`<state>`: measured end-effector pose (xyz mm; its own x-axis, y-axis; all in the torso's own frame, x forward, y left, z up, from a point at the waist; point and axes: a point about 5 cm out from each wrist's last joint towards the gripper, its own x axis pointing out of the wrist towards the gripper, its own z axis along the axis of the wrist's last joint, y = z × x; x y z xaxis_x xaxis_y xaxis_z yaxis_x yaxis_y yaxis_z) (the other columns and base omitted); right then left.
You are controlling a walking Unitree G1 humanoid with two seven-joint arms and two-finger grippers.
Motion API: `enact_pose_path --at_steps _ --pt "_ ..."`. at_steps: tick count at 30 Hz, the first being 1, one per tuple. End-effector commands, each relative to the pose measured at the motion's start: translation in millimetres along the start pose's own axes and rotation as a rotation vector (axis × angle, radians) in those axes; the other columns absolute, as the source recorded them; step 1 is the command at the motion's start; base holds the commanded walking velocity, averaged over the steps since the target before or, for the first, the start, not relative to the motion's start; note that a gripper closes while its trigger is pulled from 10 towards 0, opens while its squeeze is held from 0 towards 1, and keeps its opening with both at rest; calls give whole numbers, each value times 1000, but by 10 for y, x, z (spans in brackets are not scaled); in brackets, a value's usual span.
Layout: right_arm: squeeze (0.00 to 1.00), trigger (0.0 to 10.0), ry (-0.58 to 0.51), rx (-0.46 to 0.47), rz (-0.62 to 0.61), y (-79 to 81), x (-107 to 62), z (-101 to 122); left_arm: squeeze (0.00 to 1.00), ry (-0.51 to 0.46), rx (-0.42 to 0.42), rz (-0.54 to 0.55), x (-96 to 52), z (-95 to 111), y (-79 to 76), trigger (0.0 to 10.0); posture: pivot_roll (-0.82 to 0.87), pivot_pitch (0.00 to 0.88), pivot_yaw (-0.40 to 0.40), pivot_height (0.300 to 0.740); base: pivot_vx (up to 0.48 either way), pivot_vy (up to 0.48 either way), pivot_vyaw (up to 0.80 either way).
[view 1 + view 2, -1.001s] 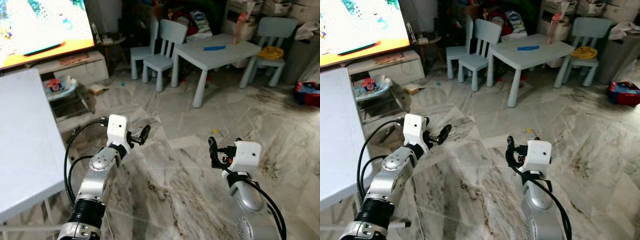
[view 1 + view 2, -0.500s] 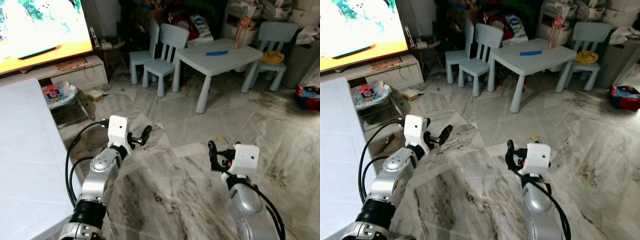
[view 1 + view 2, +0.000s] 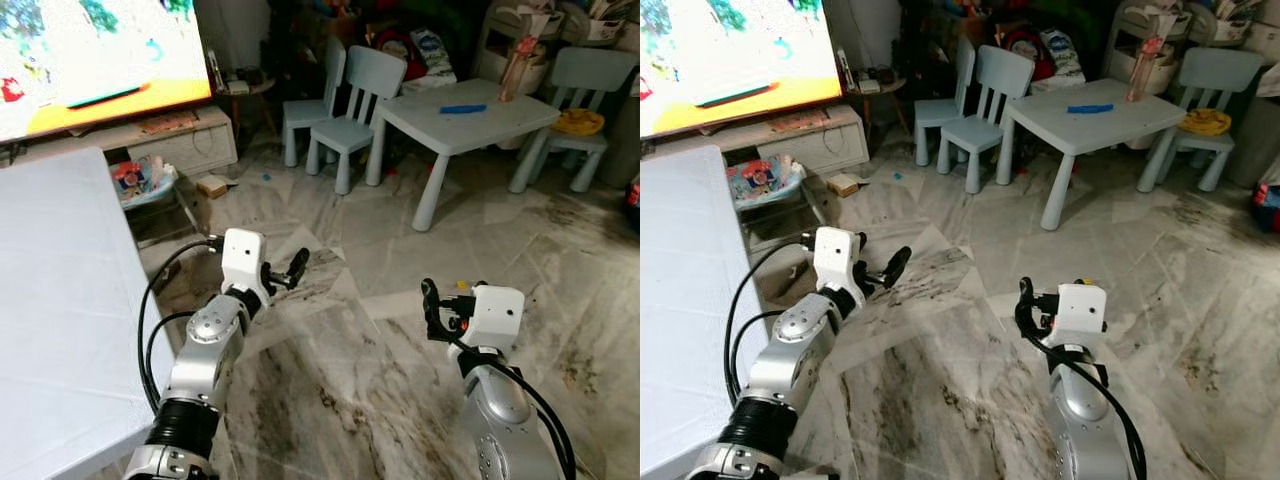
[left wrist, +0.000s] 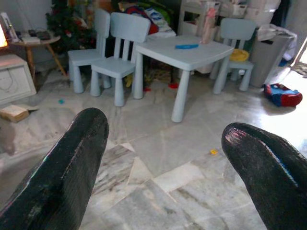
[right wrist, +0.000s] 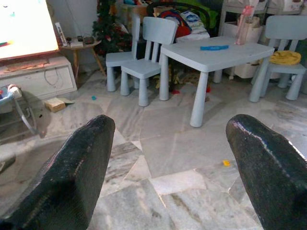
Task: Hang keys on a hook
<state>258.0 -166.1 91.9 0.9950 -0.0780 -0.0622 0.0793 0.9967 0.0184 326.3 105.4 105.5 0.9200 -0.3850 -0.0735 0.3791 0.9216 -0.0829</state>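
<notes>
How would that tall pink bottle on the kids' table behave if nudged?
The pink bottle is tall and narrow and stands upright near the pale blue table's far edge, so it would probably tip rather than slide. It looks like light plastic; how full it is cannot be told.

Veined marble floor (image 3: 360,380) carries a pale blue child's surface (image 3: 470,110) with a blue object (image 3: 462,108) lying on it, matching chairs (image 3: 355,120) around it, and a small yellow piece (image 4: 213,152) on the tiles.
</notes>
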Motion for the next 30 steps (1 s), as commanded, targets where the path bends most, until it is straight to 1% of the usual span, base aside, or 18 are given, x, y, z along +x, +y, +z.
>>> enact_pose_path --at_steps 1,6,12,26,28,29,30 --pt "0 10000 4 -9 -22 -43 5 5 0 -20 5 -7 28 56 -23 10000 41 0 7 740 0 -311 0" --pt "0 10000 5 -11 -26 -44 9 2 0 -16 7 -7 30 43 -23 10000 41 0 7 740 0 -308 0" --pt "0 10000 -1 7 -26 -43 16 16 0 -12 9 -6 29 34 -19 10000 42 0 7 740 0 -318 0" --pt "0 10000 -4 2 -32 -70 46 23 0 5 8 5 50 -2 2 10000 43 0 3 740 0 -277 0" --pt "0 10000 -4 5 -35 -86 55 24 0 7 12 7 54 -6 11 10000 44 0 1 740 0 -257 0" --pt "0 10000 2 18 -56 -143 77 15 0 34 15 26 70 -52 58 10000 56 0 -7 740 0 0 0" --pt "0 10000 2 18 -56 -143 77 15 0 34 15 26 70 -52 58 10000 56 0 -7 740 0 0 0"
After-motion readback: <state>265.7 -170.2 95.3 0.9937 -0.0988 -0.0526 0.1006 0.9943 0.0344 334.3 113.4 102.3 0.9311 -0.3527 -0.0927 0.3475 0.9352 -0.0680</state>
